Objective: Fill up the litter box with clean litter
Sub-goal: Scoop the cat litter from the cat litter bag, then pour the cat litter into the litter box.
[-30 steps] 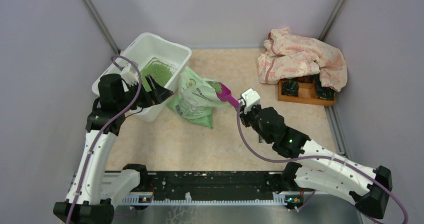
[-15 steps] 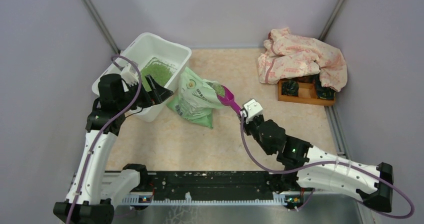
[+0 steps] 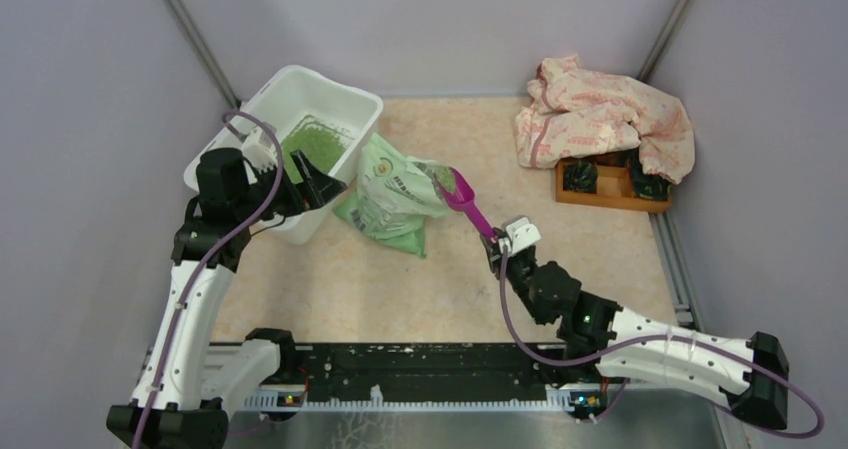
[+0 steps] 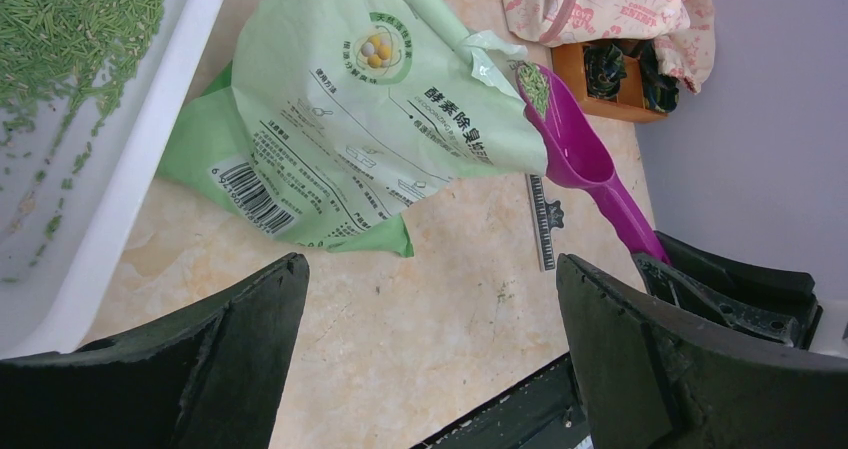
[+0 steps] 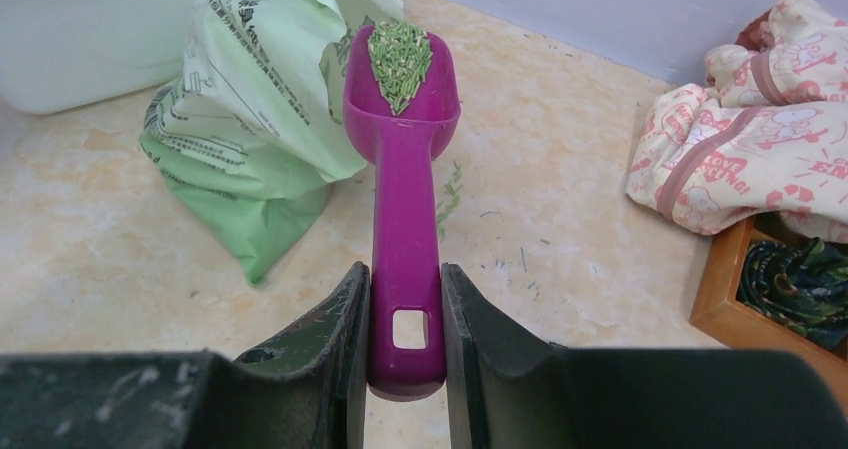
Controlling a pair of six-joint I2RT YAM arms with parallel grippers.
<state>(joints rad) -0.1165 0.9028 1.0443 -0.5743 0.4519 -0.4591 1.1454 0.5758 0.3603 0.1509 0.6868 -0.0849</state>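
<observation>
The white litter box (image 3: 262, 109) stands at the back left, with a patch of green litter (image 3: 318, 146) inside; its rim (image 4: 150, 139) shows in the left wrist view. My right gripper (image 5: 405, 299) is shut on the handle of a purple scoop (image 5: 403, 174) that carries a small heap of green litter (image 5: 399, 59). The scoop (image 3: 462, 197) hangs just right of the light green litter bag (image 3: 392, 201). My left gripper (image 3: 322, 181) is open and empty, over the box's near right rim, beside the bag (image 4: 370, 119).
A pink patterned cloth (image 3: 605, 119) lies over an orange wooden compartment tray (image 3: 612, 189) at the back right. A few spilled granules (image 5: 448, 199) lie on the beige floor. Purple walls close in the sides and back.
My right arm has pulled back toward the near edge, drawing the loaded scoop out of the bag's mouth and to the right. The left arm has not moved.
</observation>
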